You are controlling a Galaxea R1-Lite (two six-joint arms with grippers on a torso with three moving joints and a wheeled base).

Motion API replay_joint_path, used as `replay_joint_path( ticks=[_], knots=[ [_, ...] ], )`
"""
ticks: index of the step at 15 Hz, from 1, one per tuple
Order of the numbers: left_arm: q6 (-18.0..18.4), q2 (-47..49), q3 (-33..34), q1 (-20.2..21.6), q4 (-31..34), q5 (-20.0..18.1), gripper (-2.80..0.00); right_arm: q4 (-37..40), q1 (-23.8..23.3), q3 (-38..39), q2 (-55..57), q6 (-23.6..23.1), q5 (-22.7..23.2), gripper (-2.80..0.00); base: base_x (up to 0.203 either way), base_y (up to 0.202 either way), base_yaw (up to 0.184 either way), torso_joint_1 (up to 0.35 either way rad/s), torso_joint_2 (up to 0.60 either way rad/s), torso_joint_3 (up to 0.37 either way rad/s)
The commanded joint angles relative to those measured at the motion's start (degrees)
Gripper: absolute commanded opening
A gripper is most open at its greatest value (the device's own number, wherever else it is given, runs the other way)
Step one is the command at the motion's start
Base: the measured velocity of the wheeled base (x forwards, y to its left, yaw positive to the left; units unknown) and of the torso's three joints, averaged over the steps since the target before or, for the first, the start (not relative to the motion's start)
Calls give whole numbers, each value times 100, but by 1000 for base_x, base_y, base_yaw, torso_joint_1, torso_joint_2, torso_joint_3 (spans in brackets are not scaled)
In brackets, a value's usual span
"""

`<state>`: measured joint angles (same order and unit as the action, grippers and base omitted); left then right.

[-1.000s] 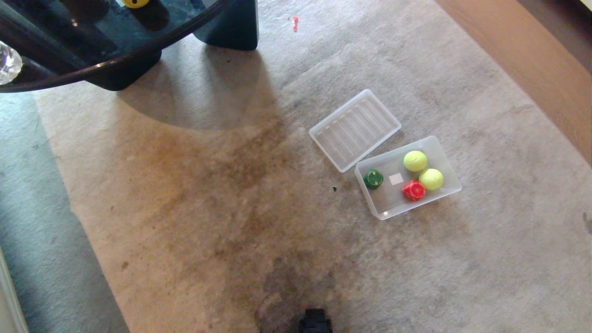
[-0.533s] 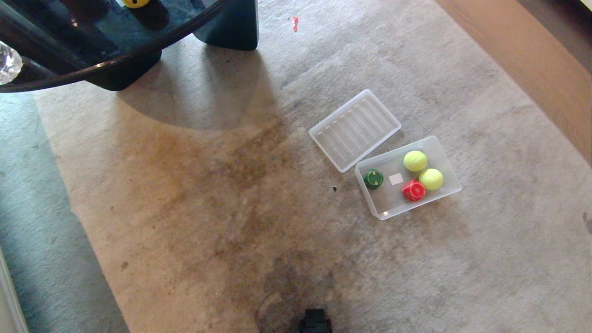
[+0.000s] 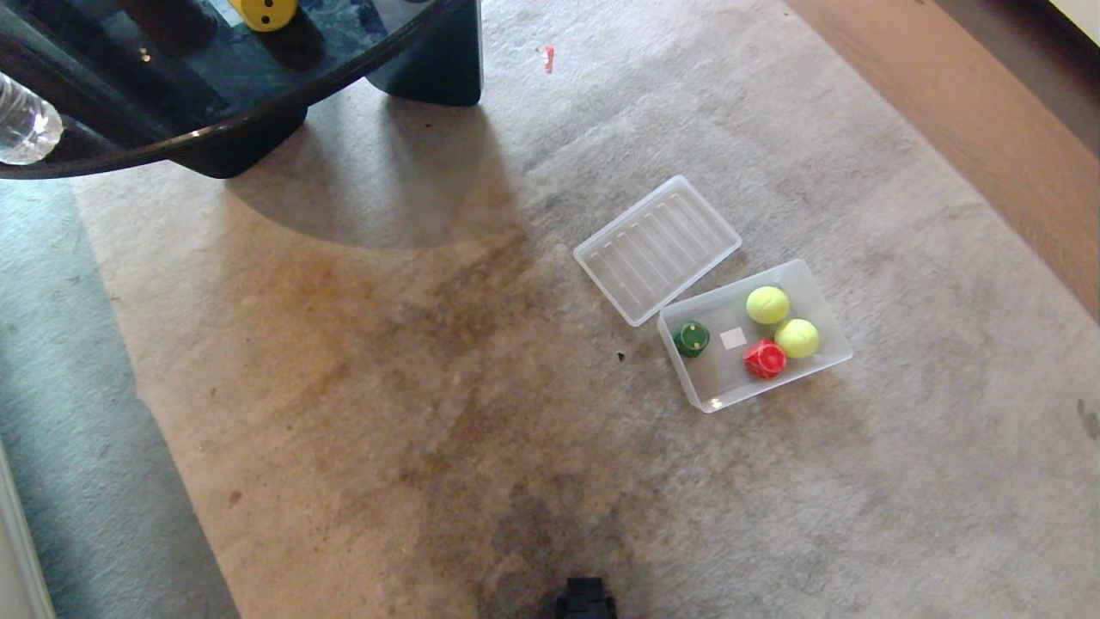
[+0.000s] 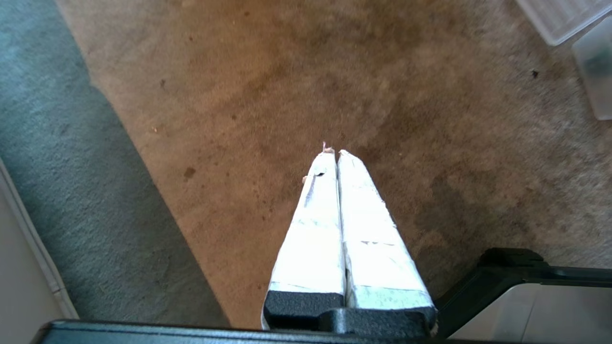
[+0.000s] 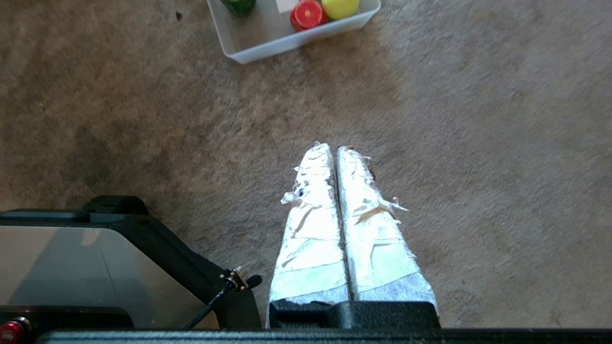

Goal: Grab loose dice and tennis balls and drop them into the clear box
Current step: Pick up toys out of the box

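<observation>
On the carpet in the head view, the whole scene sits slightly lower than a second ago as the camera tilted; nothing itself moved. One clear box (image 3: 809,282) with a blank white sticker (image 3: 733,339) holds two tennis balls (image 3: 767,304), one red die (image 3: 764,358) and one green die (image 3: 691,338); one yellow die (image 3: 263,12) rests on the dark table (image 3: 172,77). Each wrist view shows its gripper, left gripper (image 4: 333,153) and right gripper (image 5: 333,147), closed and empty.

The right gripper (image 5: 337,149) hangs pinched together over carpet (image 5: 478,143); ahead sits the clear box (image 5: 267,45).
</observation>
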<state>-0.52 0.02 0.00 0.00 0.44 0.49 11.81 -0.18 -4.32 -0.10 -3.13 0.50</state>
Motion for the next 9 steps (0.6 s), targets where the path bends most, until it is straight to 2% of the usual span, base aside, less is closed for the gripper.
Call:
replay_joint_path(
  ticks=[1, 9],
  knots=[
    [0, -2, 9, 0, 0, 4, -280, 6, 1, 1, 1, -4, 3, -280, 0, 0, 0, 7, 2, 198],
    [0, -2, 0, 0, 0, 4, -280, 6, 1, 1, 1, 5, 3, -280, 0, 0, 0, 3, 3, 199]
  ],
)
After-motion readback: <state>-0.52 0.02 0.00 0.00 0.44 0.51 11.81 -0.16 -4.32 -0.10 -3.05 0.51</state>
